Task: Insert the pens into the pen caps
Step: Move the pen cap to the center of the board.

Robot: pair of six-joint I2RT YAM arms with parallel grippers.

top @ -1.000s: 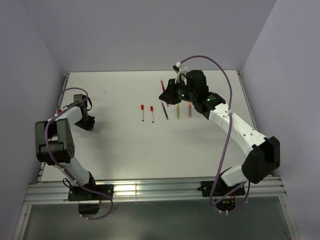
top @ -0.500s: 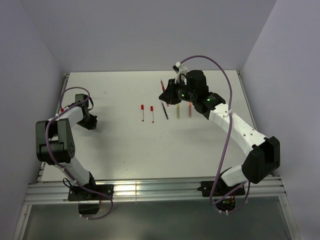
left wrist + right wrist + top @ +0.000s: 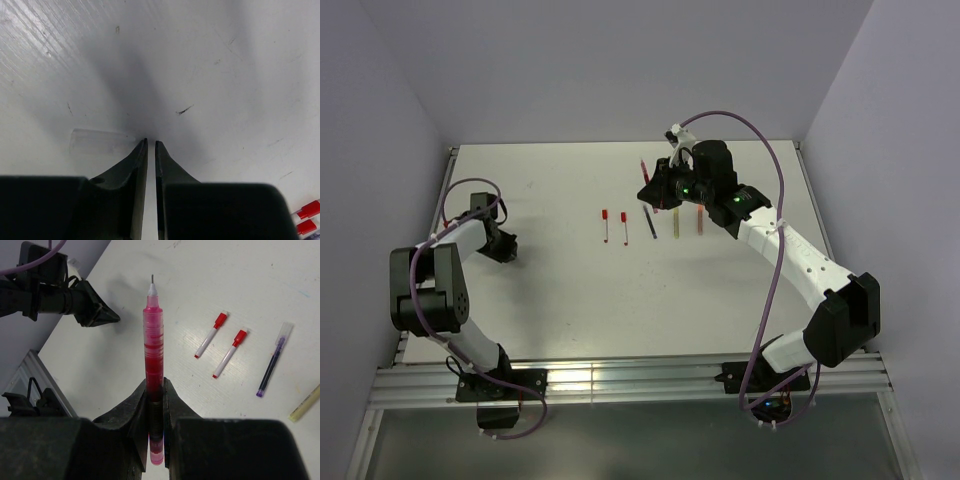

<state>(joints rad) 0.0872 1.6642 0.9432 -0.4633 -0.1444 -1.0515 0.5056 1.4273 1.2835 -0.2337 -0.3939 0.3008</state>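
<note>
Left wrist view first: my left pincer (image 3: 150, 142) is clenched to a hairline slit with nothing visible between the jaws. It sits low over the desk (image 3: 240, 75), near the left edge. A clear cap (image 3: 97, 141) lies flat just beside the left fingertip; I cannot tell whether they touch.

Toward the middle of the desk, nearer the far edge, a row lies side by side: a red-capped pen (image 3: 605, 226), a second red-capped pen (image 3: 623, 226), a dark pen (image 3: 651, 222) under a clear cap of its own, an olive-yellow pen (image 3: 676, 223) and an orange pen (image 3: 699, 221).

Above that row my right pincer (image 3: 154, 385) grasps the red pen (image 3: 153, 330) by its lower barrel, bare nib pointing away.

I judge the pen light and stiff, its smooth plastic apt to slip or twist — the hold well back from the nib suits it, and the nib itself looks delicate. The clear cap should be featherlight and prone to roll. I would pinch it across its closed end, leaving the mouth free.
</note>
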